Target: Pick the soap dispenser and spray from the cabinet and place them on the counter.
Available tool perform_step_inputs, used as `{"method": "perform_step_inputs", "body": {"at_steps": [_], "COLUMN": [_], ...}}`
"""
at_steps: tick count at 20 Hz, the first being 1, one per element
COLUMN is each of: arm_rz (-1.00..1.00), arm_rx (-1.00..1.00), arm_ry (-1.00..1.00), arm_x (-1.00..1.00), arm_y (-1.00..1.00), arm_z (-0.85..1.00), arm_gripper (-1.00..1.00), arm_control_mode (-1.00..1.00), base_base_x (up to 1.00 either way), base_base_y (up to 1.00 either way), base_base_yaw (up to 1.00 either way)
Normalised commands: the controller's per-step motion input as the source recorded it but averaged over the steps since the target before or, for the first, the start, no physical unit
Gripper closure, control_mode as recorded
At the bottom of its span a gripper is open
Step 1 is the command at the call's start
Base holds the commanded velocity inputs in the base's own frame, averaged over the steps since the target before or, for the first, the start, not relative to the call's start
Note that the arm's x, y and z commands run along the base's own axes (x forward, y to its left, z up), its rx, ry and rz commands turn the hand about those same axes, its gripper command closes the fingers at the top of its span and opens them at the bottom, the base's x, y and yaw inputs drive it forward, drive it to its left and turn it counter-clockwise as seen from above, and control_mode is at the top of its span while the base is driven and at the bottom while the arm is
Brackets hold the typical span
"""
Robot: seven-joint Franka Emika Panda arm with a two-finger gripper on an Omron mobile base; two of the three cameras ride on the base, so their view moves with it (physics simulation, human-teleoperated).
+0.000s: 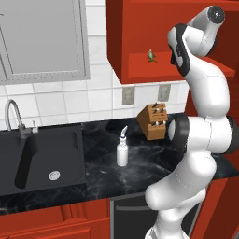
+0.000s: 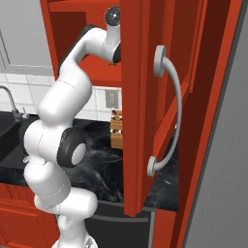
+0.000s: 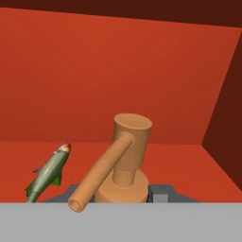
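One soap dispenser (image 3: 124,165) between jaws, grip unclear, one fish (image 3: 48,173), one spray (image 1: 122,148) on counter (image 1: 154,161)

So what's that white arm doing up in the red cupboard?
The arm has its hand inside the open red cabinet, right at the soap dispenser, whose tan pump top sits between the fingertips. Whether the hand grips it yet can't be told. A small green fish lies on the shelf beside it. The white spray stands on the black counter, between the sink and a knife block.
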Motion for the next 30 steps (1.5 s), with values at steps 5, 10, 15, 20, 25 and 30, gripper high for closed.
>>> {"method": "perform_step_inputs", "body": {"at_steps": [5, 10, 15, 20, 25, 30], "arm_rz": [0.00, 0.00, 0.00, 0.00, 0.00, 0.00], "arm_rx": [0.00, 0.00, 0.00, 0.00, 0.00, 0.00], "arm_ry": [0.00, -0.03, -0.06, -0.05, -0.02, 0.00], "arm_x": [0.00, -0.28, -0.49, -0.45, -0.41, -0.39], "arm_y": [0.00, 0.00, 0.00, 0.00, 0.00, 0.00], "arm_z": [0.00, 0.00, 0.04, 0.01, 0.00, 0.00], "arm_gripper": [1.00, 1.00, 1.00, 1.00, 1.00, 1.00], "arm_control_mode": [-1.00, -1.00, -1.00, -1.00, -1.00, -1.00], "base_base_x": [0.00, 0.00, 0.00, 0.00, 0.00, 0.00], "base_base_y": [0.00, 0.00, 0.00, 0.00, 0.00, 0.00], "base_base_yaw": [0.00, 0.00, 0.00, 0.00, 0.00, 0.00]}}
